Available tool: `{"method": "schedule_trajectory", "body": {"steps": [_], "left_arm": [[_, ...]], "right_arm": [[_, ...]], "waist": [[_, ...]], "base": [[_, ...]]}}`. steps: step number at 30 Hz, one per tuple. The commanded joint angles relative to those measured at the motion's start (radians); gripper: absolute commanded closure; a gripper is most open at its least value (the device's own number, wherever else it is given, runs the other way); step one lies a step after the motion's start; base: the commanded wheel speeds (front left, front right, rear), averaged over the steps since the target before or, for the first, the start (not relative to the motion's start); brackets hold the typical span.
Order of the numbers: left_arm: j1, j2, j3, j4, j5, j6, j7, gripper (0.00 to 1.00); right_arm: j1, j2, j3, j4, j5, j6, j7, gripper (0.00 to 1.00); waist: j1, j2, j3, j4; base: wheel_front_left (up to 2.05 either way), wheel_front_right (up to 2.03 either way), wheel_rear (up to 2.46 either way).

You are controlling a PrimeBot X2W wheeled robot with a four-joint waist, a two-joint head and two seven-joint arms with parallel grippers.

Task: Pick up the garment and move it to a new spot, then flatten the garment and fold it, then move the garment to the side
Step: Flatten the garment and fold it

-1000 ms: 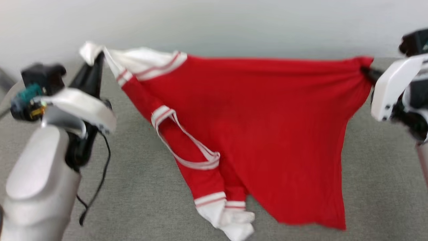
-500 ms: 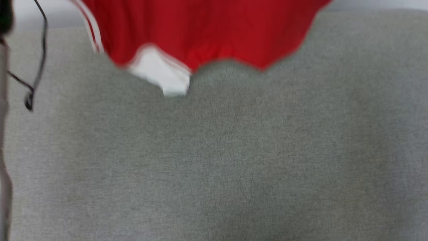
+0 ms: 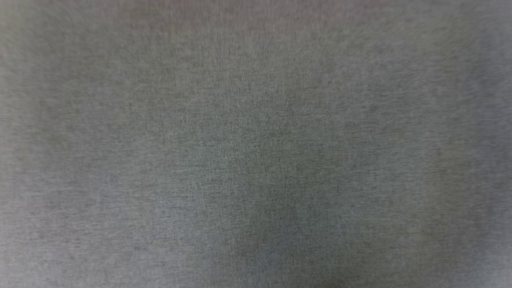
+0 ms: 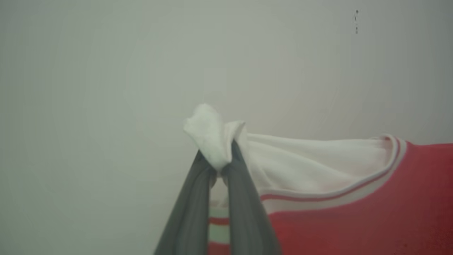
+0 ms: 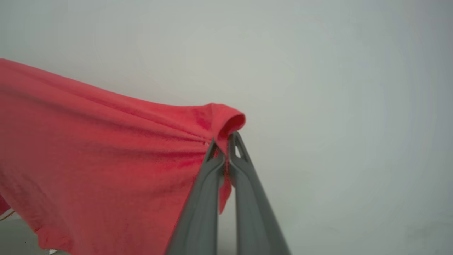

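The red jersey T-shirt (image 5: 88,148) hangs in the air, stretched between the two grippers in front of a plain pale wall (image 4: 88,71). The left gripper (image 4: 221,166) has its fingers pinched tight on a bunch of white sleeve (image 4: 212,138), with red-and-white striped trim (image 4: 329,198) running just beside it. The right gripper (image 5: 224,143) is clamped on a rolled red corner, and the cloth sags away from it in long folds. In the head view a blurred grey woven fabric surface (image 3: 256,144) lies flat. A few small dark specks (image 4: 356,21) mark the wall high up.
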Motion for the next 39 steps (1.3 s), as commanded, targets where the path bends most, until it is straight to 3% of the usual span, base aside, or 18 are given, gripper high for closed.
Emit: {"method": "schedule_trajectory", "body": {"steps": [1,10,19,30,39], "left_arm": [[-0.01,0.002,0.002,-0.001,-0.001,0.005,-0.001,1.0],[0.021,-0.013,0.001,0.02,-0.025,0.002,-0.014,1.0],[0.138,-0.045,-0.005,0.083,-0.084,-0.029,-0.054,1.0],[0.708,-0.05,-0.005,0.003,-0.199,-0.05,-0.116,1.0],[1.215,-0.062,0.036,-0.209,-0.241,0.055,-0.126,1.0]], "right_arm": [[-0.021,-0.005,0.007,0.004,-0.003,-0.002,-0.012,1.0],[-0.066,0.02,0.06,0.049,0.007,-0.002,-0.08,1.0],[0.048,-0.003,0.122,0.119,0.054,-0.002,-0.112,1.0],[0.564,-0.07,0.204,0.031,0.18,-0.002,-0.132,1.0],[0.957,-0.091,0.209,-0.11,0.243,-0.002,-0.056,1.0]], "waist": [[-0.0002,0.0,0.084,0.009],[-0.0002,0.0,0.192,0.014],[-0.0002,0.0,0.146,0.033],[-0.0002,0.0,-0.149,0.047],[-0.0002,0.0,-0.353,0.024]], "base": [[0.0,0.0,0.0],[0.0,0.0,0.0],[0.0,0.0,0.0],[0.0,0.0,0.0],[0.0,0.0,0.0]]}}
